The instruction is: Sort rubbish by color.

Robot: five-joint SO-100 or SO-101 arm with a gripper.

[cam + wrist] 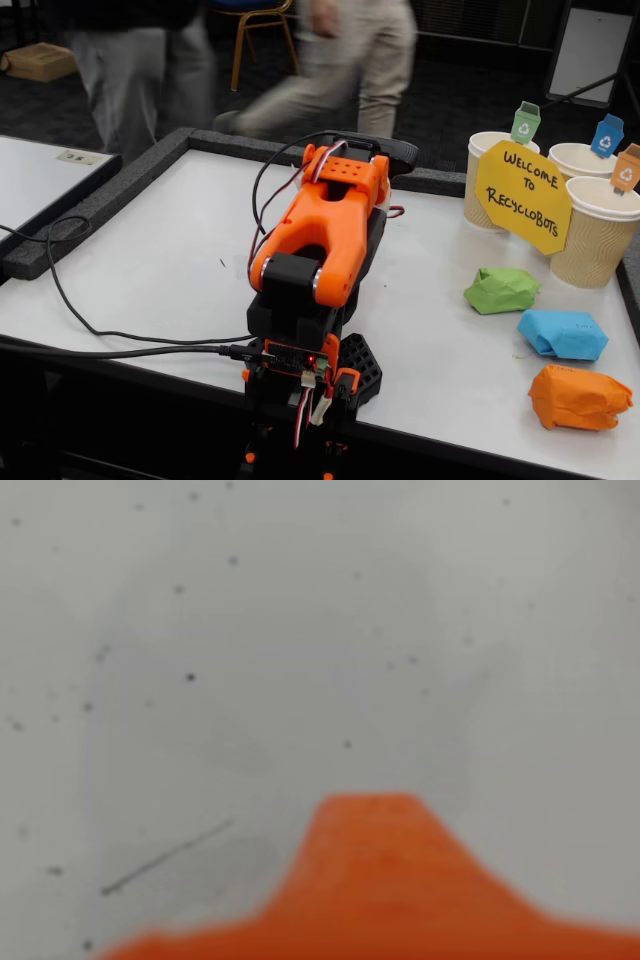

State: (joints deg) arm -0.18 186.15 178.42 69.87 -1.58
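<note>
Wrist view: gripper (372, 880) blurred; cropped.

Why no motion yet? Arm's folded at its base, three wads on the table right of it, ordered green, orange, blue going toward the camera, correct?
Order is wrong. In the fixed view it runs green wad, blue wad, then orange wad nearest the camera. The rest holds: the arm is folded.

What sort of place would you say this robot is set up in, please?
Probably a demo stand at a public event: a yellow welcome sign leans on paper cups, people walk past, and the table has a foam border.
</note>
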